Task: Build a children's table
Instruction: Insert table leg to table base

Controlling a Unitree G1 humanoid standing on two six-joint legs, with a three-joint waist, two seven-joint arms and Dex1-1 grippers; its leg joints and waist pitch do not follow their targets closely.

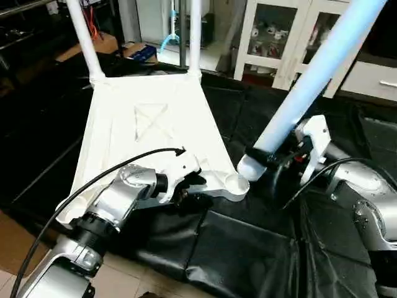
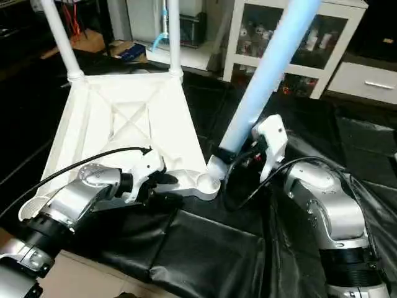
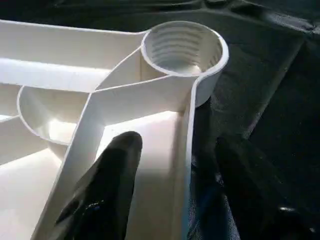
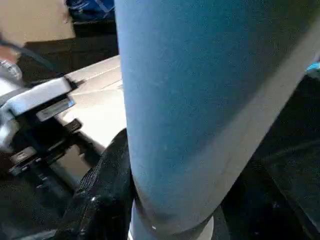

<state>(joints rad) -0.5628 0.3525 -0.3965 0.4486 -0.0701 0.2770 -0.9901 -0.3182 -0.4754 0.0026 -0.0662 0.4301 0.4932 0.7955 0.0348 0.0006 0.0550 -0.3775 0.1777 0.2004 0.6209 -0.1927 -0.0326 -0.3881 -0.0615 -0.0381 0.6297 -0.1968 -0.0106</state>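
Table top [image 1: 149,124]: inverted on black counter [image 1: 248,261], two far legs [image 1: 84,37] fitted. Left gripper [image 3: 172,150]: fingers straddling near rim, steadying top; grip unconfirmed. Right gripper [image 1: 273,162]: fingers clenched on third leg [image 1: 316,74], tilted, threaded end beside near-right socket [image 1: 236,183], for insertion.

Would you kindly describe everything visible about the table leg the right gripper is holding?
The leg is a long, smooth tube of white plastic, wider near the bottom. The right gripper is closed around it just above the lower end, holding it tilted, with its top leaning away to the right. Its lower end hangs beside the open threaded socket at the near corner of the upturned table top, not yet inserted.
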